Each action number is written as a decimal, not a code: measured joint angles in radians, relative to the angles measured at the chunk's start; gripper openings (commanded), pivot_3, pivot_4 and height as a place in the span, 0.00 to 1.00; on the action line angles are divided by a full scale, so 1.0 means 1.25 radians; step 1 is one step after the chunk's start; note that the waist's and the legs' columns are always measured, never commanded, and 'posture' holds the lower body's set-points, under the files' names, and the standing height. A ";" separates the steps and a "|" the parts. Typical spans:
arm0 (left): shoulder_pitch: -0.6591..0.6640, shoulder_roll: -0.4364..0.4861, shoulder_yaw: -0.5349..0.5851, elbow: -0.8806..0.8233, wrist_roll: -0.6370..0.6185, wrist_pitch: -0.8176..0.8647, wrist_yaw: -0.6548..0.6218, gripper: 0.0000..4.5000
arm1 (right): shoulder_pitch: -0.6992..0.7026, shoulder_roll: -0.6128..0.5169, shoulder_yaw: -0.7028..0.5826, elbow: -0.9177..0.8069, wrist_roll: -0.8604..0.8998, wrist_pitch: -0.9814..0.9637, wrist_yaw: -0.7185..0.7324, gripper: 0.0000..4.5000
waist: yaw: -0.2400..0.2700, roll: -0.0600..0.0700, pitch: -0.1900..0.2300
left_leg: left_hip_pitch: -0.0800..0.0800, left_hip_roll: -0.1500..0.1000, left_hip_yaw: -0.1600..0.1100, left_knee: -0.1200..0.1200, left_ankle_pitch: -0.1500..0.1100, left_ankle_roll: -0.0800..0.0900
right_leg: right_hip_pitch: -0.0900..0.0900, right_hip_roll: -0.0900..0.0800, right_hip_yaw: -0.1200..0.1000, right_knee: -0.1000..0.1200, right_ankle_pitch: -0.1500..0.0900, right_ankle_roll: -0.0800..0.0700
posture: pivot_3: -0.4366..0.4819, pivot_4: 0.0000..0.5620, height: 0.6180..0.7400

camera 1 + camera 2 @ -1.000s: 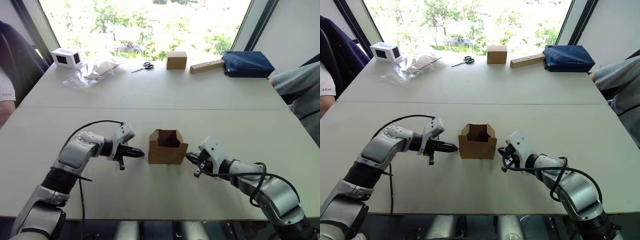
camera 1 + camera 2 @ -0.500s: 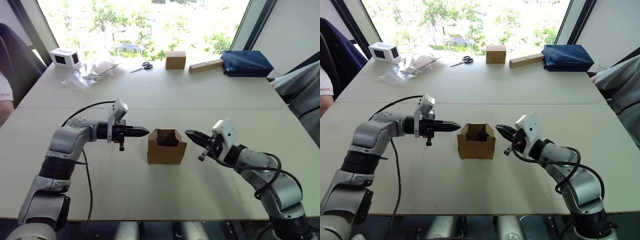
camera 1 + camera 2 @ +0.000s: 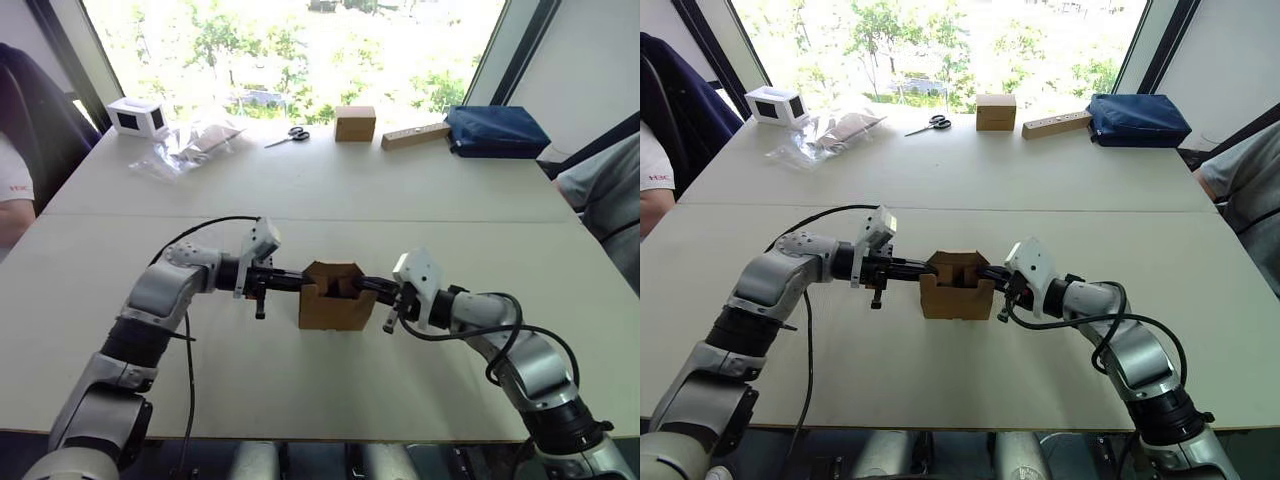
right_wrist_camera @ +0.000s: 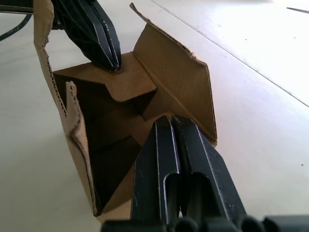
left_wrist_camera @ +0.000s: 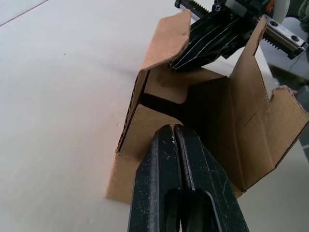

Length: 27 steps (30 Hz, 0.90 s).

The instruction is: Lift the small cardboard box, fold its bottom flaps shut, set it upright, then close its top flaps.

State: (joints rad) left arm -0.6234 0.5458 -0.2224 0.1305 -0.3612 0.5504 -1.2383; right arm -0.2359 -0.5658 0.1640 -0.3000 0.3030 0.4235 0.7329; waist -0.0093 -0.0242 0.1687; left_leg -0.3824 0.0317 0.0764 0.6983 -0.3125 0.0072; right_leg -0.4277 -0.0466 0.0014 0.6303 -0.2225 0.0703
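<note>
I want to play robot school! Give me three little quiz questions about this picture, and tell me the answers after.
1. True or false: the small cardboard box stands on the table with its top flaps not yet closed.
2. Which is nearer the window: A, the scissors, or B, the small cardboard box?
3. Fill in: the left gripper and the right gripper both have their fingers ____.

Key:
1. True. The flaps stand up, partly folded.
2. A.
3. Shut, each pushing a flap inward from its side.
</note>
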 measured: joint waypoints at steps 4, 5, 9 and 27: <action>0.000 -0.002 -0.009 0.006 0.013 -0.021 0.001 0.01 | 0.006 0.000 0.003 0.003 -0.011 -0.011 0.000 0.00 | 0.000 0.000 -0.004 | 0.002 0.000 0.000 0.000 0.000 0.000 | 0.002 -0.001 0.000 0.000 0.000 0.000 | 0.48 0.27 1.00; 0.000 -0.002 -0.008 0.006 0.014 -0.025 0.001 0.01 | 0.008 0.000 0.003 0.002 -0.012 -0.013 0.000 0.00 | 0.000 0.000 -0.004 | 0.002 0.000 0.000 0.000 0.000 0.000 | 0.002 -0.001 0.000 0.000 0.000 0.000 | 0.48 0.27 1.00; 0.007 -0.010 0.010 0.003 -0.010 -0.015 -0.003 0.01 | 0.016 0.017 -0.018 -0.011 -0.002 -0.003 -0.020 0.00 | 0.000 0.000 -0.004 | 0.001 0.000 0.000 -0.001 0.000 0.000 | 0.000 -0.001 0.000 0.000 0.000 0.000 | 0.48 0.27 1.00; -0.132 0.018 0.105 0.190 -0.094 0.066 -0.036 0.01 | 0.045 -0.060 -0.191 -0.419 0.339 0.276 -0.085 0.00 | 0.001 0.001 -0.002 | -0.007 0.000 0.000 0.000 0.000 0.000 | -0.007 0.000 -0.001 0.000 0.000 0.000 | 0.48 0.27 1.00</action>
State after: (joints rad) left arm -0.7887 0.5681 -0.0911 0.3679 -0.4785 0.6333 -1.2831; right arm -0.1801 -0.6407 -0.0750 -0.8234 0.7267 0.7690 0.6266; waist -0.0075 -0.0234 0.1656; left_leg -0.3911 0.0315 0.0759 0.6978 -0.3126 0.0074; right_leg -0.4364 -0.0469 0.0007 0.6302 -0.2225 0.0703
